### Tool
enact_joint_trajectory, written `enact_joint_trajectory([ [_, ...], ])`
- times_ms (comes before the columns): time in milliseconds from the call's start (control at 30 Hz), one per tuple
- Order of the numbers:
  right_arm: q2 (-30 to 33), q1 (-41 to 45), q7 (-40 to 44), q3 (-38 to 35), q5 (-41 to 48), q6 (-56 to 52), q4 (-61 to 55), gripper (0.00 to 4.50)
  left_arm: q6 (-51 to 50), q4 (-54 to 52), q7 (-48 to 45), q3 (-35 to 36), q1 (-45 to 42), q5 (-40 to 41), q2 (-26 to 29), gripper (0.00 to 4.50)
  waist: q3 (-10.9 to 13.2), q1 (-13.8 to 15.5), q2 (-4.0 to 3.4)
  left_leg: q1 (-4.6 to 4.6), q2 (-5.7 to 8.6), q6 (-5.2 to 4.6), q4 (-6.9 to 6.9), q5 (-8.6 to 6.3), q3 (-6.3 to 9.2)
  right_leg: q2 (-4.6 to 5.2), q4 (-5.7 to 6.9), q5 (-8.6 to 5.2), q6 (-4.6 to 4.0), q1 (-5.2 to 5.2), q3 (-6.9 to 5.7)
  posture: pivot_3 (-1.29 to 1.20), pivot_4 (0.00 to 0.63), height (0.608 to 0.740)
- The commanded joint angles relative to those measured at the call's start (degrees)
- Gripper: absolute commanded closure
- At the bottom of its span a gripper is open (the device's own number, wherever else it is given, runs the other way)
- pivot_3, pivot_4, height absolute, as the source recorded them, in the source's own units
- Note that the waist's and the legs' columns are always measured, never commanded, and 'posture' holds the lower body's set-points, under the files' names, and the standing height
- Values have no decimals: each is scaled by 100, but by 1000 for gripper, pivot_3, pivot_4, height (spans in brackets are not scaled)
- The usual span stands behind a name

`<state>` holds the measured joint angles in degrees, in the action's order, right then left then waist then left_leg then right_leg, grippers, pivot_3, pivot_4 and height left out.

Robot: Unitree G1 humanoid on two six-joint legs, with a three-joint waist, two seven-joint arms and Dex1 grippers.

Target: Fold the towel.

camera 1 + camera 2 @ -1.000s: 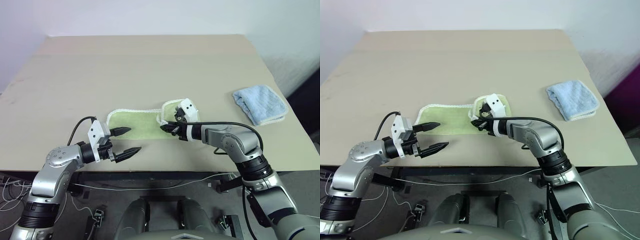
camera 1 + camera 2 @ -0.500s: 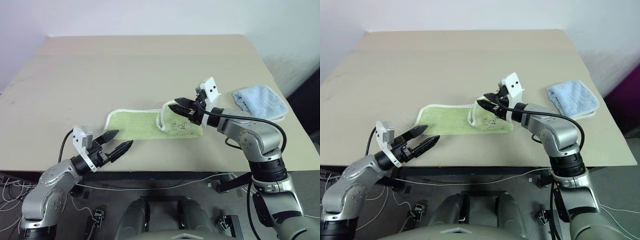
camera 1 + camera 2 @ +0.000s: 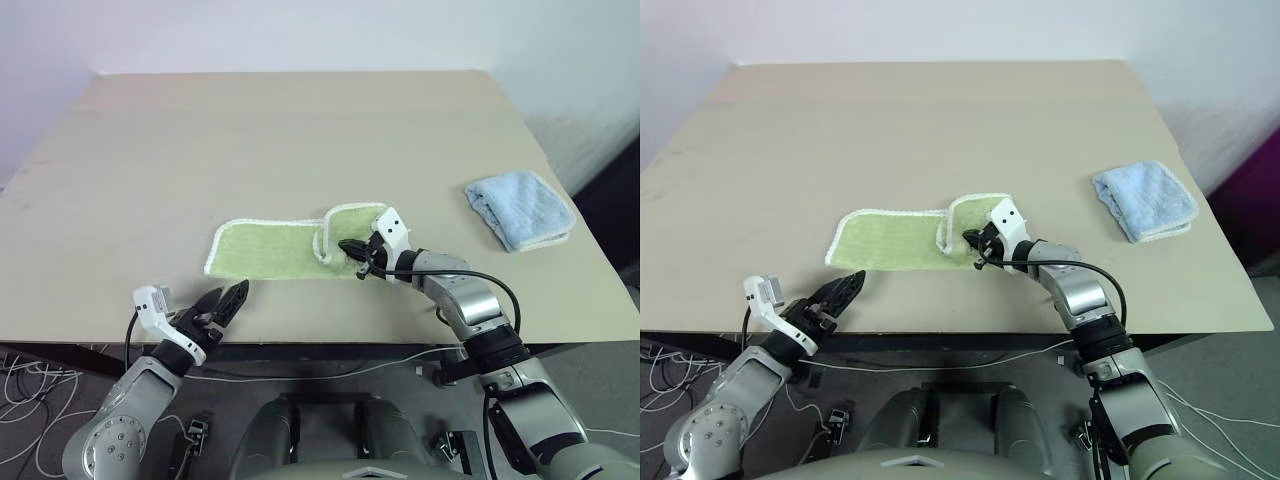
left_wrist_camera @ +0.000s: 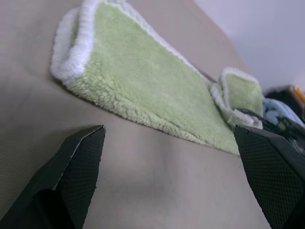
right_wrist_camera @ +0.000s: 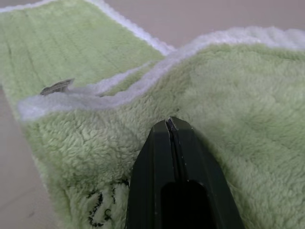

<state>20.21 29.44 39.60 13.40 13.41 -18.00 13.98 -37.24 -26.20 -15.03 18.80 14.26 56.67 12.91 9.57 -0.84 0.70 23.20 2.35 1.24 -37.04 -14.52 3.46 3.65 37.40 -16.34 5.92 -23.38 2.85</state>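
Near the front edge of the beige table (image 3: 300, 120) lies the light green terry towel (image 3: 270, 249), its right end doubled over. My right hand (image 3: 352, 249) has its fingers shut, tips pressing the flap, probably flattening the fold. Left hand (image 3: 228, 301) hangs spread wide, empty.
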Motion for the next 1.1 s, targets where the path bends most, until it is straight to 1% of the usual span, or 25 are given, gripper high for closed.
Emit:
enact_joint_trajectory([
  [33,-89,-173,215,61,-64,100,-101,4469,-60,-238,462,124,-16,234,-88,0,0,0,0,-1,0,0,1,0,0,0,-1,0,0,1,0,0,150,740],
  [233,4,-154,377,-504,365,54,-1045,4469,-268,115,1250,253,-238,784,-251,0,0,12,-2,-3,0,0,1,0,2,0,-2,0,0,4,0,0,150,740],
  [333,114,-91,380,-792,560,-62,-1470,4469,-390,298,1605,301,-374,1299,-361,0,-1,28,-3,-3,1,0,0,0,4,2,-4,0,0,8,-2,0,150,740],
  [400,150,-47,340,-953,664,-149,-1661,4469,-406,441,1806,365,-509,1626,-446,0,-1,34,-4,-6,2,0,-1,0,5,3,-8,0,0,14,-5,0,150,740],
  [500,180,-18,289,-1074,685,-190,-1810,4469,-425,662,2106,394,-737,1875,-489,0,-4,50,-8,-13,3,0,-1,0,11,2,-8,0,0,24,-9,0,150,740],
  [667,148,-69,195,-1114,681,-254,-1971,4469,-399,1206,2566,402,-1224,2036,-509,0,-6,130,-13,-49,6,0,2,0,11,-1,-16,0,-1,63,-11,0,150,740],
  [733,132,-117,160,-1098,670,-264,-2038,4469,-395,1396,2610,380,-1404,1988,-472,0,-7,159,-13,-73,7,0,8,0,11,-1,-26,-1,-2,88,-13,0,150,740],
  [867,116,-203,89,-1086,665,-301,-2154,4469,-390,1547,2621,393,-1545,2019,-482,0,-9,164,-17,-77,11,0,8,0,12,1,-30,-1,-2,96,-15,0,150,740],
  [967,124,-240,35,-1098,658,-323,-2197,4500,-346,1580,2617,425,-1568,2033,-514,627,-10,159,-20,-77,11,0,8,0,12,1,-30,-1,-2,95,-15,0,150,740],
  [1033,128,-258,23,-1099,656,-316,-2195,4500,-234,1634,2545,497,-1612,2030,-541,1259,-10,157,-19,-77,11,0,9,0,12,1,-30,-2,-2,94,-15,0,150,740],
  [1100,132,-275,10,-1097,649,-305,-2190,4500,-180,1675,2508,544,-1646,2020,-535,2080,-10,151,-19,-77,11,0,10,0,12,1,-33,-2,-2,94,-15,0,150,740],
])
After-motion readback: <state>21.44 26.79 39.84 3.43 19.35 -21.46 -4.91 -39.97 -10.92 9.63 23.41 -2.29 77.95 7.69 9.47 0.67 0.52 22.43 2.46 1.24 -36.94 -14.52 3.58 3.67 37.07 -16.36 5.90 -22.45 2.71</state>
